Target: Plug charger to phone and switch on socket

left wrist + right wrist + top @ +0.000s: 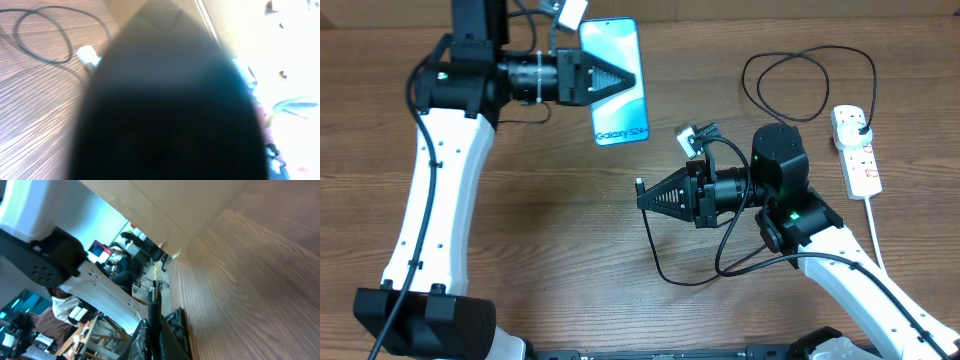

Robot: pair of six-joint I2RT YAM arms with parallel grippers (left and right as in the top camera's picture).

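**Connector tip in hand, phone waiting at 11 o'clock**

The phone point(618, 122) is held up at 11 o'clock above the table point(540, 200), screen up, its lower short edge facing 6 o'clock. My left gripper point(638, 80), fingers pinched on the phone, holds it by its upper half. My right gripper point(642, 196), at 5 o'clock of the phone, is clamped on the charger point(651, 250) at its connector tip point(154, 300). I judge docking comes next: square the tip to that lower edge and slide in level while the left steadies the phone. The socket point(860, 165) sits at 2 o'clock, plug seated. Count: 1 phone, 1 charger, 1 socket, 2 grippers.
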